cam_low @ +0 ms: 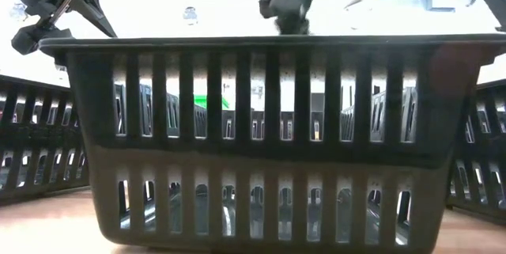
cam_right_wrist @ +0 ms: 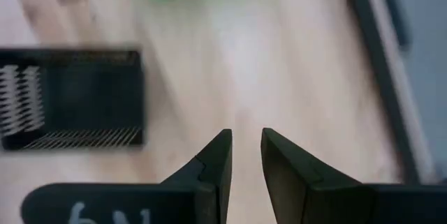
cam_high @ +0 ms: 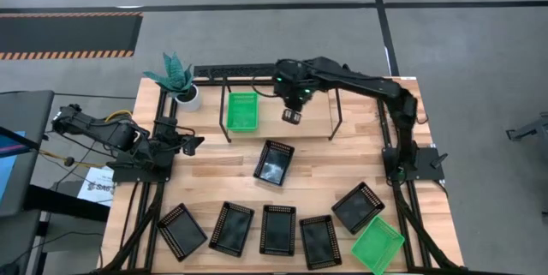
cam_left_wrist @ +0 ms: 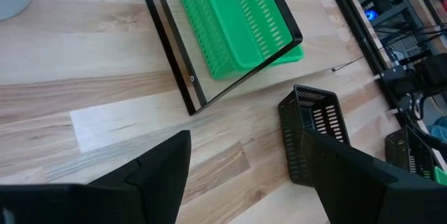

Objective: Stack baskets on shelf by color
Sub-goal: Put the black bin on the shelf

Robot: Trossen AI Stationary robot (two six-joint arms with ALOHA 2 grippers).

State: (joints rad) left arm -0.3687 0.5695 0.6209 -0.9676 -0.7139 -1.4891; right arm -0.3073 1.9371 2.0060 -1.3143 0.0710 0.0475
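On the shelf (cam_high: 321, 126) at the 12 o'clock side of the tabletop (cam_high: 214, 181), there's 1 green basket (cam_high: 241, 110) sitting at the shelf's 9 o'clock end, and the rest of the board is bare wood. The right gripper (cam_high: 292, 116) hangs over the middle of the shelf, just beside that green basket on its 3 o'clock side. Its fingers (cam_right_wrist: 216, 158) are nearly together with a thin gap between them and nothing in them, so they're empty, not grasping anything.

A lone black basket (cam_high: 274, 162) sits tilted near the middle of the tabletop, just off the shelf's 6 o'clock edge. Along the 6 o'clock edge there's a row of 5 more black baskets (cam_high: 277, 229), and a second green basket (cam_high: 378, 245) at the 5 o'clock corner, touching or nearly touching the last black one. I can only spot 2 green ones.

The left gripper (cam_high: 195, 143) waits at the 9 o'clock side, well above the tabletop, fingers (cam_left_wrist: 157, 172) spread wide and released, pointing toward the shelf. A potted plant (cam_high: 175, 78) stands at the 11 o'clock corner next to the shelf.

The low view is pretty much filled by 1 black basket right up close.
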